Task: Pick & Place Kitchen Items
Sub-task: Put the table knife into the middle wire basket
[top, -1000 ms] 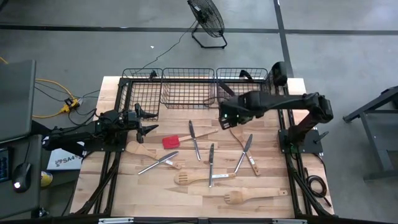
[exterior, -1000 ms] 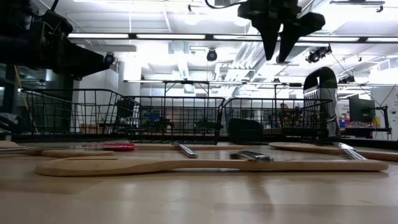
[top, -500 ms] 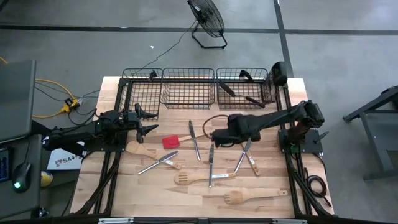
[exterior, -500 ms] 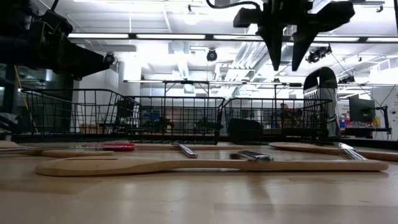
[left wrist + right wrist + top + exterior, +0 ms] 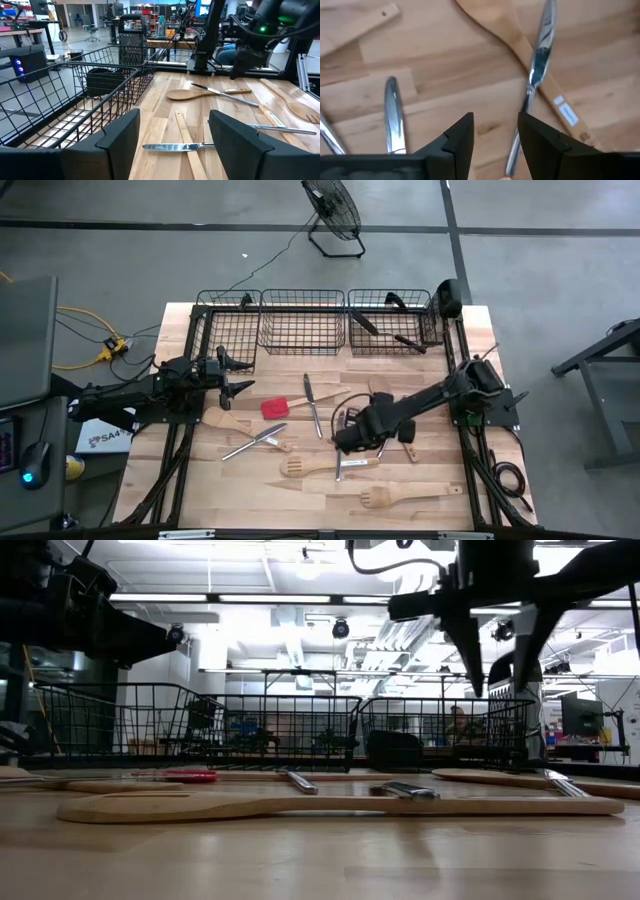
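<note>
Several utensils lie flat on the wooden table (image 5: 440,470): a red-headed spatula (image 5: 275,406), silver knives (image 5: 312,405), pale wooden spoons and slotted spatulas (image 5: 325,467). My right gripper (image 5: 345,445) is open and empty, pointing down above the middle cutlery. Its wrist view shows the open fingers (image 5: 495,135) over bare wood between a silver knife (image 5: 394,115) and another knife (image 5: 535,75) lying across a wooden spoon (image 5: 520,50). In the low view it hangs above the table (image 5: 500,680). My left gripper (image 5: 235,388) waits open at the table's left, also in its wrist view (image 5: 175,135).
Three black wire baskets (image 5: 300,325) stand along the far edge; the right one holds black-handled tools (image 5: 385,330). A wooden fork-like spatula (image 5: 410,497) lies near the front edge. A knife (image 5: 175,146) and a wooden handle (image 5: 187,145) lie before my left gripper.
My right gripper has come from in front of the far right basket toward the table's near edge and down, and now stands over the middle cutlery. Its fingers have stayed open. No utensil has moved.
</note>
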Robot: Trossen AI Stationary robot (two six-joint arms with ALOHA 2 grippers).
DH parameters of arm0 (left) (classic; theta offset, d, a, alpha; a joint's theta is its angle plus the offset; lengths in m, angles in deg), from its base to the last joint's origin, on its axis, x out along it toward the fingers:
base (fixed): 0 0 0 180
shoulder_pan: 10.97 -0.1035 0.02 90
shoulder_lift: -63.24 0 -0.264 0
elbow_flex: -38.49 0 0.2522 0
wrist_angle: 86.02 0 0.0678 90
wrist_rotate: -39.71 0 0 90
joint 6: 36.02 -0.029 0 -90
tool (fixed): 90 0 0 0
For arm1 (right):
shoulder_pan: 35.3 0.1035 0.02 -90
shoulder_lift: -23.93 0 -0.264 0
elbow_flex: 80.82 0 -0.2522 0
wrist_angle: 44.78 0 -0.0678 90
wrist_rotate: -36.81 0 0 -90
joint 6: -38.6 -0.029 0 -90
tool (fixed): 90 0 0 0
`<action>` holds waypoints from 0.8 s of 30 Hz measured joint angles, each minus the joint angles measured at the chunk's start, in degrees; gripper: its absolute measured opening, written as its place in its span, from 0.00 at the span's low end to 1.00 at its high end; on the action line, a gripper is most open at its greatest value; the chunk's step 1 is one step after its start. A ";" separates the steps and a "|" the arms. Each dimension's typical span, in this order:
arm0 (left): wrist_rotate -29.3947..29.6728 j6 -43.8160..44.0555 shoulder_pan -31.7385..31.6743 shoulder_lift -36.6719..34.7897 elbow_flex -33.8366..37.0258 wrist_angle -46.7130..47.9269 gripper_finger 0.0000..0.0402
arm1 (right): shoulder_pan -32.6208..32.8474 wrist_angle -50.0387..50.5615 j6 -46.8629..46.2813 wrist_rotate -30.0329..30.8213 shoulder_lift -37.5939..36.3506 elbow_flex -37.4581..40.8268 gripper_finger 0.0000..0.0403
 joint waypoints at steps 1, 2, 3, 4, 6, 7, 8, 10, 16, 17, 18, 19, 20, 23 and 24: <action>0.02 -0.01 -0.01 0.00 0.02 0.00 0.58 | 0.36 0.03 -1.09 -0.07 0.13 0.00 0.36; 0.00 0.01 -0.01 0.00 0.00 0.00 0.58 | 0.68 0.07 -2.20 -0.06 0.16 0.00 0.36; 0.01 -0.01 0.00 0.00 0.01 0.00 0.58 | 1.04 0.26 -3.25 -0.04 0.16 0.00 0.36; 0.00 -0.01 0.01 0.00 0.02 0.00 0.58 | 1.33 0.60 -4.09 -0.04 0.16 0.00 0.36; 0.01 -0.01 -0.01 0.00 0.00 0.00 0.58 | 1.88 1.11 -5.27 -0.38 0.16 0.00 0.36; 0.02 0.00 0.00 0.00 0.02 0.00 0.58 | 2.09 1.32 -5.67 -1.02 0.16 0.00 0.36; 0.00 -0.01 -0.01 0.00 0.02 0.00 0.58 | 2.39 1.91 -6.10 -1.73 0.16 0.00 0.36; 0.00 -0.01 0.01 0.00 0.02 0.00 0.58 | 2.89 2.26 -6.86 -2.68 0.10 0.67 0.37; 0.00 -0.01 0.01 0.00 0.02 0.00 0.58 | 3.05 -4.78 -9.30 -6.02 -1.10 7.92 0.47; 0.02 -0.01 -0.01 0.00 0.01 0.00 0.58 | 3.03 -6.54 -9.54 -6.00 -1.66 9.27 0.49; 0.02 -0.01 -0.01 0.00 0.00 0.00 0.58 | 2.79 -8.65 -9.73 -5.70 -2.28 10.74 0.51; 0.00 -0.01 -0.01 0.00 0.00 0.00 0.58 | 2.56 -11.00 -9.79 -5.32 -2.98 12.42 0.53; 0.00 -0.01 -0.01 0.00 0.02 0.00 0.58 | 2.52 -13.05 -9.84 -5.23 -3.58 14.10 0.54; 0.00 -0.01 0.00 0.00 0.02 0.00 0.58 | 1.82 -17.60 -9.79 -5.74 -4.69 18.35 0.57; 0.00 0.00 0.01 0.00 0.00 0.00 0.58 | 1.77 -19.02 -9.83 -5.76 -4.96 19.39 0.57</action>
